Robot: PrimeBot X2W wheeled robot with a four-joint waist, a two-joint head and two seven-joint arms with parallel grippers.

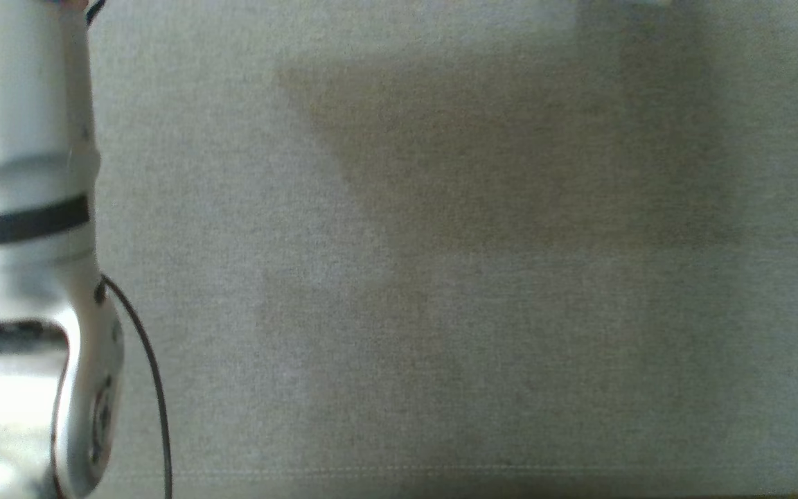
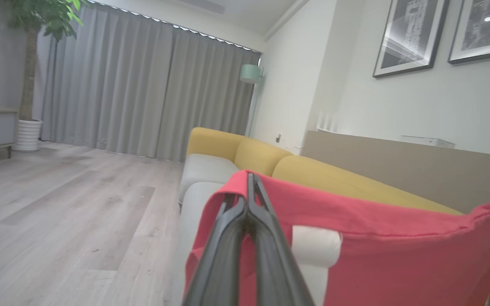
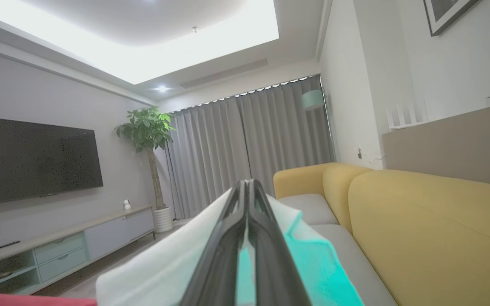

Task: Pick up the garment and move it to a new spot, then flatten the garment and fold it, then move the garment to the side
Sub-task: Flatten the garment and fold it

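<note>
The garment (image 2: 381, 255) is red with a white patch and hangs lifted above the sofa in the left wrist view. My left gripper (image 2: 250, 176) is shut on its upper red edge. In the right wrist view my right gripper (image 3: 247, 182) is shut on a white and teal part of the garment (image 3: 164, 267), with a red strip at the bottom left corner. In the head view a pale forearm (image 1: 21, 242) with a dark cable runs down the left side over grey fabric (image 1: 475, 277) that carries a broad shadow.
A sofa with a yellow back (image 2: 326, 174) and grey seat cushions (image 3: 313, 208) runs along the wall. Wooden floor (image 2: 58, 212) lies beside it. Grey curtains, a potted plant (image 3: 147, 131), a wall television (image 3: 32, 159) and a low console (image 3: 58, 250) stand farther off.
</note>
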